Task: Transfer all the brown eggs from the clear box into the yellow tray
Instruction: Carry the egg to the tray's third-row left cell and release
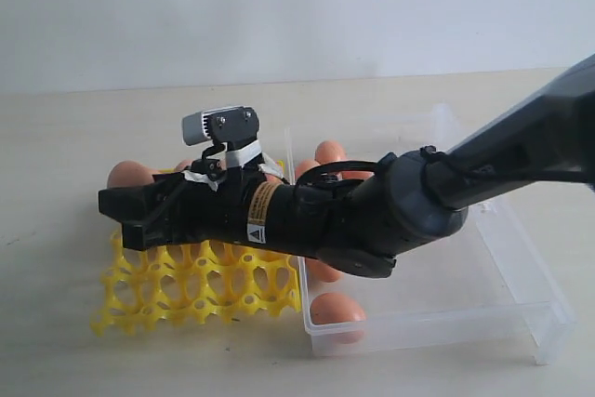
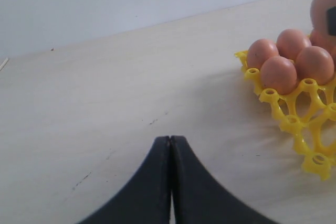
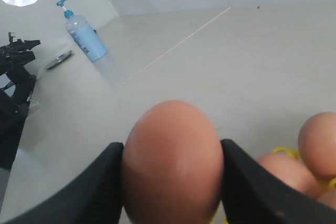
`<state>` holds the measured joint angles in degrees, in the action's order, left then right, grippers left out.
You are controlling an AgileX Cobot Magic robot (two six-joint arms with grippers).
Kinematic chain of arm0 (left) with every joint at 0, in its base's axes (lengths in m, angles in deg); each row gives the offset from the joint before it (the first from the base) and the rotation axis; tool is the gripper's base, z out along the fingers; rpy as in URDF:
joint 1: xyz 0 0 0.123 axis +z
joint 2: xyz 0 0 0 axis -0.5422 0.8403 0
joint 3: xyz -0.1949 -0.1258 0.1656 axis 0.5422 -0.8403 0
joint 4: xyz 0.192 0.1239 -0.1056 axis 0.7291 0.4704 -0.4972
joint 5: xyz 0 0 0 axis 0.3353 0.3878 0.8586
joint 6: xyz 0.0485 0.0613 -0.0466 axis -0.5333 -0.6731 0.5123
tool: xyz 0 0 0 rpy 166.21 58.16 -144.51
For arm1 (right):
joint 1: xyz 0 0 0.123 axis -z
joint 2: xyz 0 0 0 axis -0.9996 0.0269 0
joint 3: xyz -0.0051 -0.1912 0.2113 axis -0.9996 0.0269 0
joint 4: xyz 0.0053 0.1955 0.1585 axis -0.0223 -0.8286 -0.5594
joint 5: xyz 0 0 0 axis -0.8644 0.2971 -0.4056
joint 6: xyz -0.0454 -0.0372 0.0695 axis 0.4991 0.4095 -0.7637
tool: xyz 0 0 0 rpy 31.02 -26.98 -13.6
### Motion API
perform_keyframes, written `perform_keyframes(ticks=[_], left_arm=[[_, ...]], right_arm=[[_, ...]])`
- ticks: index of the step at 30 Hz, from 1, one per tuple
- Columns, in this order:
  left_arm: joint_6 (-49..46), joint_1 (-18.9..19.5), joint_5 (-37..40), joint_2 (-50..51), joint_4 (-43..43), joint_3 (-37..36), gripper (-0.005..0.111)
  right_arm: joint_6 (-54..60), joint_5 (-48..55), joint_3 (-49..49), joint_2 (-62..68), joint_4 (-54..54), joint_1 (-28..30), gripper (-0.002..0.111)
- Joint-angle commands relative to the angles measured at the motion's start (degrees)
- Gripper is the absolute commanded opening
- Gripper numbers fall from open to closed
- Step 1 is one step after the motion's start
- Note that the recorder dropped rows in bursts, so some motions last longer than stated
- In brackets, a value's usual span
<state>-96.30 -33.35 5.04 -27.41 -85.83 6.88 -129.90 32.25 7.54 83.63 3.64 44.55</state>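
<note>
My right gripper [image 3: 172, 153] is shut on a brown egg [image 3: 172, 163], one black finger on each side of it. In the exterior view this gripper [image 1: 125, 220] reaches across to the left, low over the yellow tray [image 1: 200, 290]. Several brown eggs [image 2: 294, 59] fill cups at one corner of the tray [image 2: 310, 124]; the held egg [image 2: 324, 3] hangs above them. More eggs [image 1: 337, 309] lie in the clear box [image 1: 521, 276] at its left side. Away from the tray, my left gripper [image 2: 169, 139] hovers over bare table, shut and empty.
A blue pump bottle [image 3: 84, 38], a small metal dish [image 3: 58, 60] and black equipment [image 3: 13, 77] stand far off in the right wrist view. The right arm [image 1: 483, 165] crosses over the clear box. Near cups of the tray [image 1: 149, 304] hold nothing.
</note>
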Motion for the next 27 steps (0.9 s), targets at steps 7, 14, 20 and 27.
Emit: perform_keyframes(ticks=[7, 14, 20, 27], left_arm=[[0.0, -0.1, -0.4, -0.3, -0.1, 0.2, 0.0], [0.0, -0.1, -0.4, -0.3, -0.1, 0.2, 0.0], [0.0, -0.1, -0.4, -0.3, -0.1, 0.2, 0.0], [0.0, -0.1, -0.4, -0.3, -0.1, 0.2, 0.0]], right_arm=[[-5.3, 1.5, -3.7, 3.8, 4.2, 0.0, 0.0], [-10.2, 1.3, -6.5, 5.8, 4.8, 0.0, 0.0], [-13.8, 1.5, -8.7, 7.2, 5.8, 0.0, 0.0], [-14.0, 1.5, -8.9, 7.3, 6.8, 0.0, 0.006]])
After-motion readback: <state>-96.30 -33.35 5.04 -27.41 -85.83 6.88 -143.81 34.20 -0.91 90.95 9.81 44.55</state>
